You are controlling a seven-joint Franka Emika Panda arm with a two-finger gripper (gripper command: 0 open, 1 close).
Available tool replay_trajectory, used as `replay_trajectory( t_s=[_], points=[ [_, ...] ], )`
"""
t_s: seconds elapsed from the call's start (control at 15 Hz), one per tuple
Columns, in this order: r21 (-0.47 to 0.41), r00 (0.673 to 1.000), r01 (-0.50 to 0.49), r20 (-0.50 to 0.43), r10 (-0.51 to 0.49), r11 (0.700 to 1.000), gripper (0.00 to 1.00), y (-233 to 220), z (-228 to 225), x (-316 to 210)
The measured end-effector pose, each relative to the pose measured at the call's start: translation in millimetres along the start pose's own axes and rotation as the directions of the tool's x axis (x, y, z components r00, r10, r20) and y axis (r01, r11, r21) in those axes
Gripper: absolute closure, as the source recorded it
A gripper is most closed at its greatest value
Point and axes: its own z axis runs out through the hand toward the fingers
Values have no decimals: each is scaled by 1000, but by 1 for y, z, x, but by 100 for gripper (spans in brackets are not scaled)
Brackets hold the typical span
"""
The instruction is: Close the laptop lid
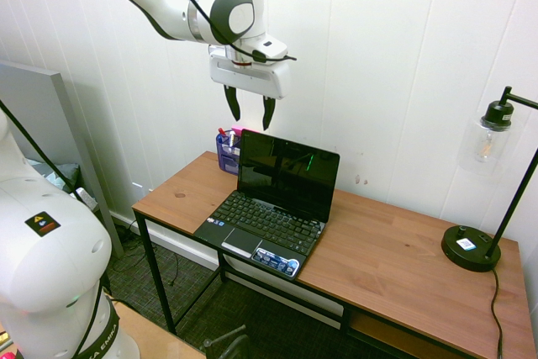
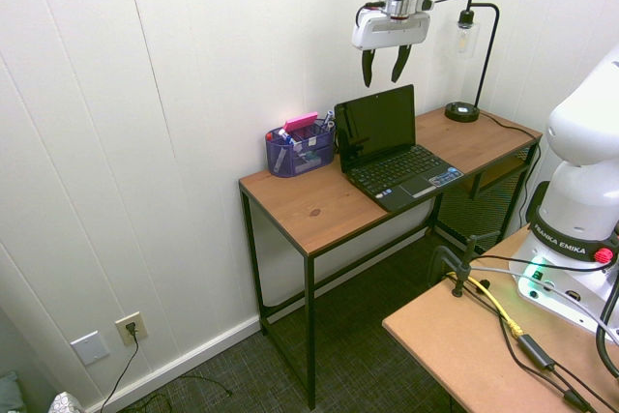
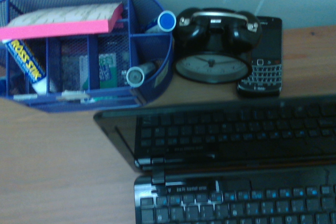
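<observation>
While the wooden desk (image 1: 395, 258) carries the open netbook (image 1: 267, 223), the laptop lid (image 1: 287, 174) stands upright at its rear. The gripper (image 1: 250, 112) hangs above the lid's top edge, apart from it, fingers spread. A blue mesh organizer (image 2: 298, 149) sits beside the netbook.

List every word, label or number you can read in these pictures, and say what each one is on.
"FRANKA EMIKA": base of the second robot arm.
"...ROSS STIK", first letter cut off: glue stick in the blue desk organizer.
Too small or blurred to read: laptop palm-rest sticker, lamp base label, clock dial, phone keys.
</observation>
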Motion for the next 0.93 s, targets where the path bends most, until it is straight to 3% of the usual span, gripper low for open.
replay_trajectory(
  t_s=[0.8, 0.87, 0.93],
  points=[
    [-27, 982, -190, 14, 191, 981, 0, -47, 76, 83],
    [-30, 980, -197, 16, 198, 980, 100, -49, 82, 88],
    [-31, 979, -204, 19, 205, 978, 100, -51, 86, 93]
  ],
)
